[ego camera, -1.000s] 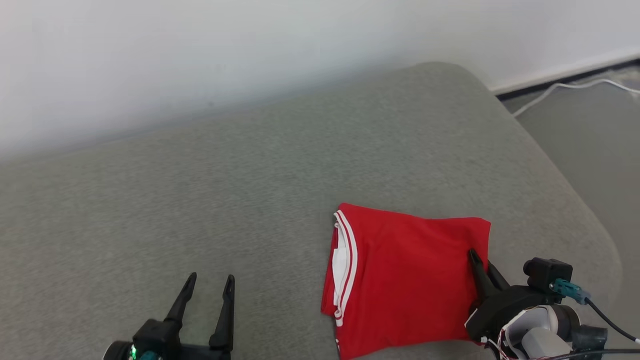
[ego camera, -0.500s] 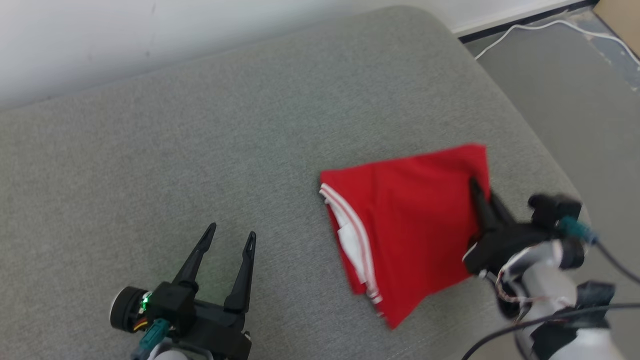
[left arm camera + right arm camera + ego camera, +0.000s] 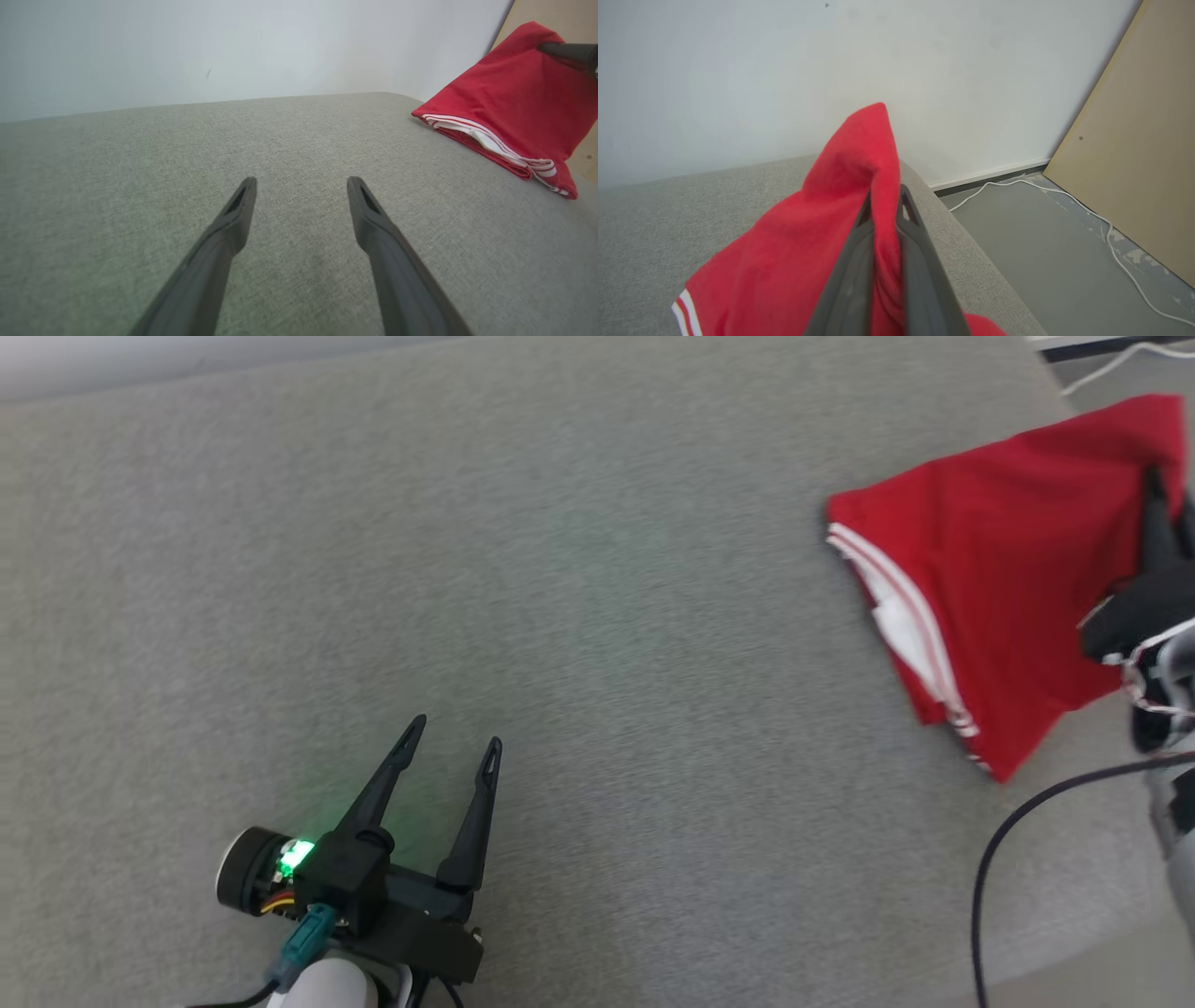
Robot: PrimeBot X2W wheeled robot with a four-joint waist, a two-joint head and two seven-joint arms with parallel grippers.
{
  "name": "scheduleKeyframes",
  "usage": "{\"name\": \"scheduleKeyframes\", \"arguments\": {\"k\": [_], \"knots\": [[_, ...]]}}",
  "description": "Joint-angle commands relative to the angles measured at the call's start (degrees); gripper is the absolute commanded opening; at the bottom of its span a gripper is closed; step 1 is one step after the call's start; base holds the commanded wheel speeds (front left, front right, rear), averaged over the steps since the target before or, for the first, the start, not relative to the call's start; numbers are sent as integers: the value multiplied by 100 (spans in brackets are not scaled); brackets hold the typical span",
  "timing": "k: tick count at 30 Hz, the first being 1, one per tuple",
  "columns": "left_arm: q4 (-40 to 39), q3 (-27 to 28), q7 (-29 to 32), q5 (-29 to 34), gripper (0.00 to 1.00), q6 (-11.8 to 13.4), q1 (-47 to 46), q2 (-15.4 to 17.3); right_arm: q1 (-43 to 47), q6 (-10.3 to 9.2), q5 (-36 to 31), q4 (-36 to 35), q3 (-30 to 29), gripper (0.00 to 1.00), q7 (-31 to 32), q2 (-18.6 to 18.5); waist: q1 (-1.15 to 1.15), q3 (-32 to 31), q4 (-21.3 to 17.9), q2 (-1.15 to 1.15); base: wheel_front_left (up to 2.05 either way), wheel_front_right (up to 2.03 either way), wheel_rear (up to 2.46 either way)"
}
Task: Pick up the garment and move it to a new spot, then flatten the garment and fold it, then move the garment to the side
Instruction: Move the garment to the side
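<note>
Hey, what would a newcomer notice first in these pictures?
The folded red garment with white stripes, at the far right of the grey cushion, one edge pinched in the shut right gripper. At lower left, the open left gripper points over cushion, a green light glowing at its wrist.

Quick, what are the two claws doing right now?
The left claw is open, holding nothing.
The right claw is shut on the red shirt.
</note>
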Motion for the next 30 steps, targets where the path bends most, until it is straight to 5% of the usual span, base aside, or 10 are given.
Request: {"name": "scheduleKeyframes", "arguments": {"k": [1, 13, 14, 15, 16, 24, 30], "knots": [[-42, -22, -8, 53, 100, 0, -118, 12, -99, -6, -117, 88, -108, 0, -26, -79, -2, 335, 370, -1, 0, 0, 0], [-60, -93, -8, 81, 100, 43, -174, 65, -249, -6, -1588, 885, -2043, 0, -25, -394, -2, 490, 629, -1, 0, 0, 0], [-56, -94, -8, 77, 100, 41, -172, 75, -235, -6, -1723, 902, -2179, 35, -25, -395, -2, 489, 635, -1, 0, 0, 0], [-53, -90, -7, 73, 100, 39, -168, 86, -211, -6, -1865, 912, -2315, 60, -26, -388, -2, 487, 639, -1, 0, 0, 0], [-49, -86, -7, 68, 100, 39, -164, 96, -177, -6, -1982, 923, -2437, 98, -25, -385, -2, 485, 642, -1, 0, 0, 0], [-11, -91, -7, 20, 100, 59, -112, 90, 21, -6, -2948, 621, -3554, 100, -25, -223, -2, 347, 707, -1, 0, 0, 0], [24, 22, -7, -47, 100, 197, 109, 68, 234, -6, -2839, -40, -3265, 100, -24, 286, -2, -41, 770, -1, 0, 0, 0]]}}
